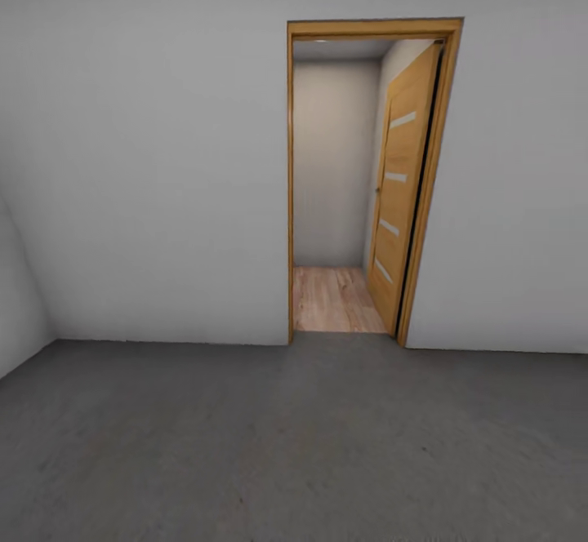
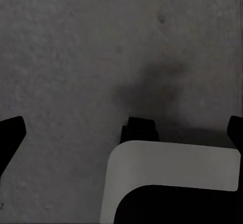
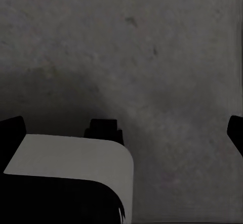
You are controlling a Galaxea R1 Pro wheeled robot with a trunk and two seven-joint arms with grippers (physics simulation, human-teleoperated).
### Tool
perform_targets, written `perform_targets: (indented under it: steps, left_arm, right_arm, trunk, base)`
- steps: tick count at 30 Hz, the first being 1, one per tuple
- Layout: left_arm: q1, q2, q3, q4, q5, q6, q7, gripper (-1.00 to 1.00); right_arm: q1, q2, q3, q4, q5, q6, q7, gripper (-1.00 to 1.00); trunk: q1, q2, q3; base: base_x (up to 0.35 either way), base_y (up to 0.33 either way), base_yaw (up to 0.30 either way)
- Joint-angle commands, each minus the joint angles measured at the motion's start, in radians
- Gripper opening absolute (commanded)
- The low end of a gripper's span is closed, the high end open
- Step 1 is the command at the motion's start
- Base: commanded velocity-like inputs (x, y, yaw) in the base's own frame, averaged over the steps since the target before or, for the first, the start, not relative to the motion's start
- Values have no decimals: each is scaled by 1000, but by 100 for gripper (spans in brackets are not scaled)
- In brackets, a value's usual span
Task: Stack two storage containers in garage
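Dark grey concrete floor (image 2: 66, 47) is seen beneath both grippers — the left gripper (image 2: 121, 128) and right gripper (image 3: 121, 128) are spread and empty — so with no container in sight beyond them, nothing is judged delivered yet.

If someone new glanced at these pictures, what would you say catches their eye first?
The open wooden door with frosted strips stands out, swung inward in its frame right of centre in the pale grey wall. Through it lies a strip of light wood plank flooring, in contrast with the dark grey concrete floor in front. Both wrist views look down on that concrete, each with its gripper's dark fingertips at the picture's sides, spread apart and empty.
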Motion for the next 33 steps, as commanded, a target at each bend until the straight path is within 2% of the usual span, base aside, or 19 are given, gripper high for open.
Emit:
perform_targets:
  steps: [1,33]
  left_arm:
    - [0,0,-9,0,10,-1,-1,100]
    - [0,0,-2,-7,15,-1,-11,100]
  right_arm:
    - [-2,0,8,3,-10,-6,3,100]
    - [-1,1,6,3,-10,-9,-1,100]
  trunk:
    - [0,-1,-1]
    - [0,-1,-1]
  base:
    - [0,0,-300]
    - [3,0,-290]
